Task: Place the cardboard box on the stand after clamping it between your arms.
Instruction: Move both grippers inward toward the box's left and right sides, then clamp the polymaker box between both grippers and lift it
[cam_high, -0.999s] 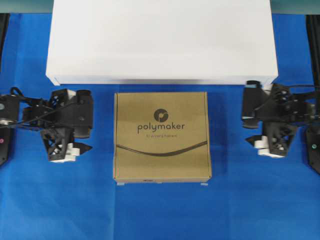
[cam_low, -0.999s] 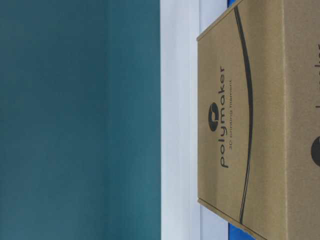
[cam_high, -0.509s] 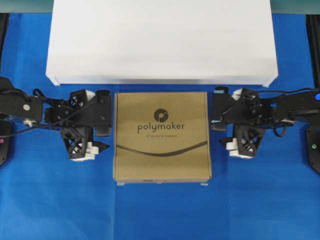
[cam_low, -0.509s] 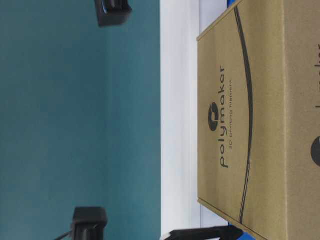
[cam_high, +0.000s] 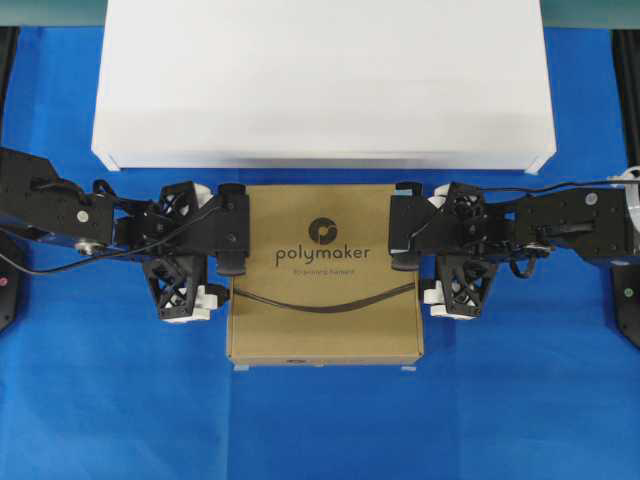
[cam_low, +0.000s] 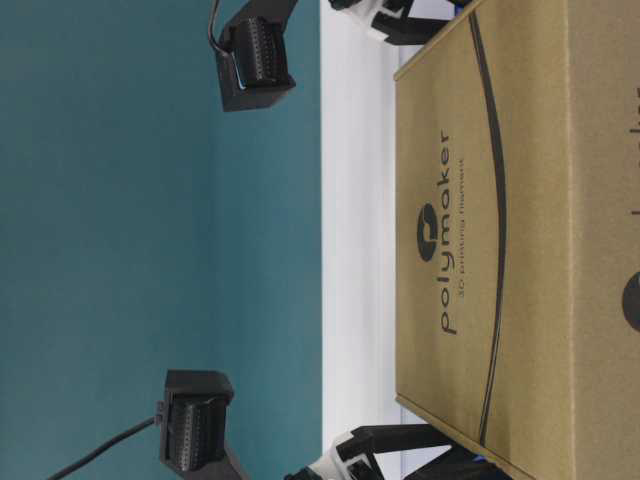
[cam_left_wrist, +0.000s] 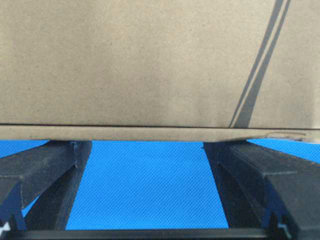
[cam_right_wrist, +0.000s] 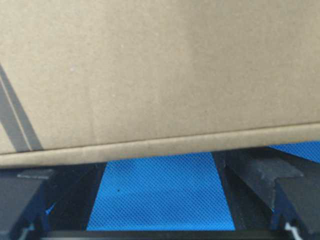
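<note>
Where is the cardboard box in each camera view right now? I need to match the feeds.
Overhead: cardboard box at centre, on the blue cloth just below the stand.
Table-level: picture is turned sideways; box fills the right half.
Left wrist: box side fills the top.
Right wrist: box side fills the top.
Shared landmark: the box's curved dark line, seen in all four views.

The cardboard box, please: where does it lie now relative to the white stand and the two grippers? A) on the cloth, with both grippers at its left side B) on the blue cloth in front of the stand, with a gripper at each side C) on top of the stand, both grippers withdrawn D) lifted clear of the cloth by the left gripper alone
B: the cardboard box lies on the blue cloth before the stand, with the left gripper and right gripper at opposite sides.
</note>
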